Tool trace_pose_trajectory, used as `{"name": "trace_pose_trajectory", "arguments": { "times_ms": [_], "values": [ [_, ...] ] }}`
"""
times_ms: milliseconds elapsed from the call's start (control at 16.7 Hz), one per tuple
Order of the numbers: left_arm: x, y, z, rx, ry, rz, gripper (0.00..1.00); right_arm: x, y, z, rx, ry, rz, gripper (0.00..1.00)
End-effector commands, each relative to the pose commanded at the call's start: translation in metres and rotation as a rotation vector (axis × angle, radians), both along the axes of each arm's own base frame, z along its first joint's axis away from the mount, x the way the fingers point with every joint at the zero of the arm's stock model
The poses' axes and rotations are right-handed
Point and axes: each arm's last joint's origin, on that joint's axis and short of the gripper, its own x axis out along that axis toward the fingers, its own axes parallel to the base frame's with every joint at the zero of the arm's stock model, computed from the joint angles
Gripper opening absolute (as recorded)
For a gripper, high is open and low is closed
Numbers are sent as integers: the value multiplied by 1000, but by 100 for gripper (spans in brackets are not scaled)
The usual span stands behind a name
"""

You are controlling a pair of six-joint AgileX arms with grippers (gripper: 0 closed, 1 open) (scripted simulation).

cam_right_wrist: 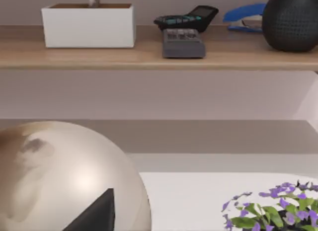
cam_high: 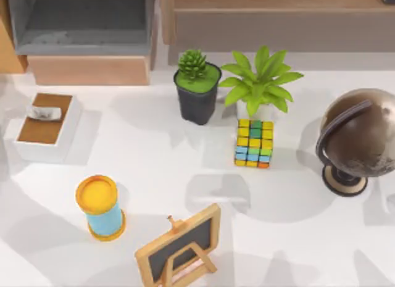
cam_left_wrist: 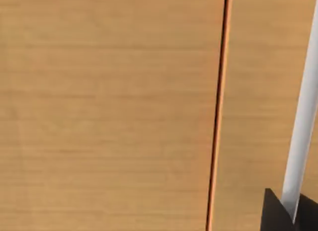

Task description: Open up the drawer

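Drawer (cam_high: 7, 43): narrow orange-tan sliver at the top view's upper left edge, beside the wide grey-lined cabinet compartment. Left end effector (cam_left_wrist: 293, 213) faces an orange-tan wood panel; finger state cannot be determined.

We see bright, even light; soft grey shadows on the table (cam_high: 185, 170); mild sheen on globe (cam_high: 361, 136).

- Open grey-lined cabinet compartments: one.
- White boxes with brown tops (cam_high: 46, 123): one on the counter, a second (cam_right_wrist: 88, 25) on the shelf.
- Potted green plants: two, one in a dark pot (cam_high: 197, 83), one leafy (cam_high: 259, 80).
- Colour-tile cubes (cam_high: 253, 142): one.
- Globes (cam_high: 361, 136): one.
- Yellow-capped cylinders (cam_high: 100, 207): one.
- Small chalkboards (cam_high: 180, 247): one.
- Purple-flowered plants (cam_right_wrist: 271, 208): one.
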Motion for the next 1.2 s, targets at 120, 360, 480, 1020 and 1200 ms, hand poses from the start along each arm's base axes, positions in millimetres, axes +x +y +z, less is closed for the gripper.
{"name": "trace_pose_trajectory", "arguments": {
  "times_ms": [120,360,480,1020,1200],
  "values": [
    [-13,1,2,2,-7,1,0,0,0,0,0,0,0,100],
    [-50,-3,-11,-21,38,5,0,0,0,0,0,0,0,100],
    [-59,0,-4,-7,13,4,0,0,0,0,0,0,0,100],
    [-85,1,-4,-13,12,5,0,0,0,0,0,0,0,100],
    [-112,0,-5,-12,18,1,0,0,0,0,0,0,0,100]
  ]
}}
